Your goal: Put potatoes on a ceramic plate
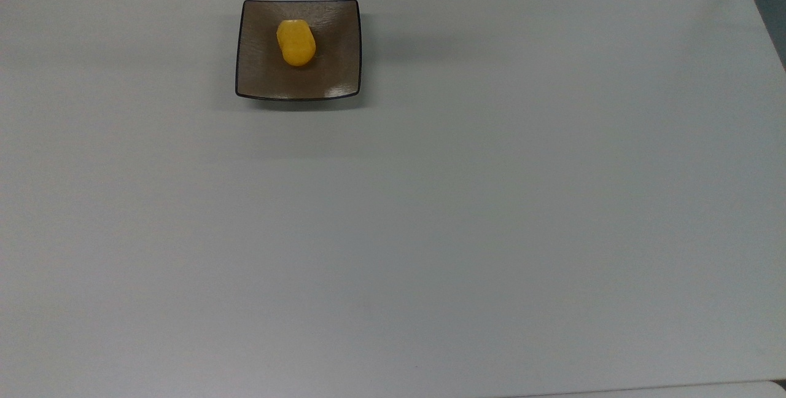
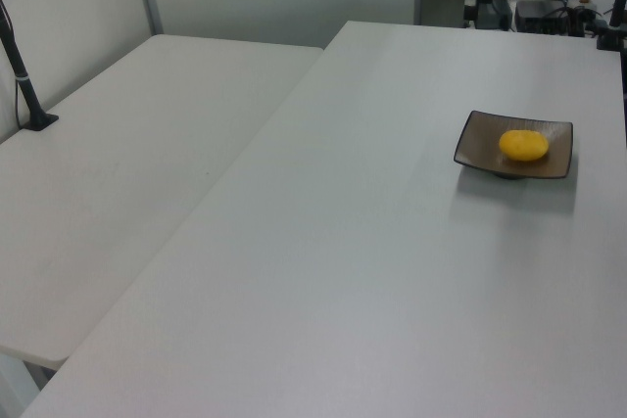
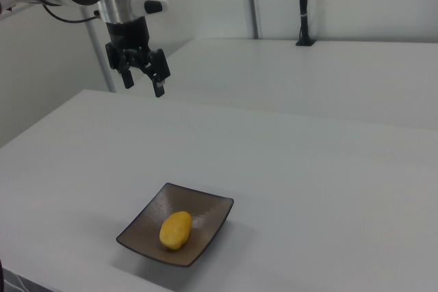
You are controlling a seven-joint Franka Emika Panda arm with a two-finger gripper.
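A bright yellow-orange potato (image 1: 296,43) lies on the square brown-grey ceramic plate (image 1: 331,81), a little toward the top view's far side of the plate's middle. The left view has the potato (image 2: 523,145) on the plate (image 2: 478,144) at the table's right. From the right view, the potato (image 3: 175,230) rests inside the plate (image 3: 209,213) near the front edge. My gripper (image 3: 143,83) hangs high above the table, well behind and left of the plate in the right view, open with nothing between its fingers.
The white table (image 1: 430,201) stretches wide around the plate. A second white table (image 2: 127,163) adjoins it on the left view's left. A black post (image 2: 24,85) stands on that table; the same black post (image 3: 302,5) stands in the right view's background.
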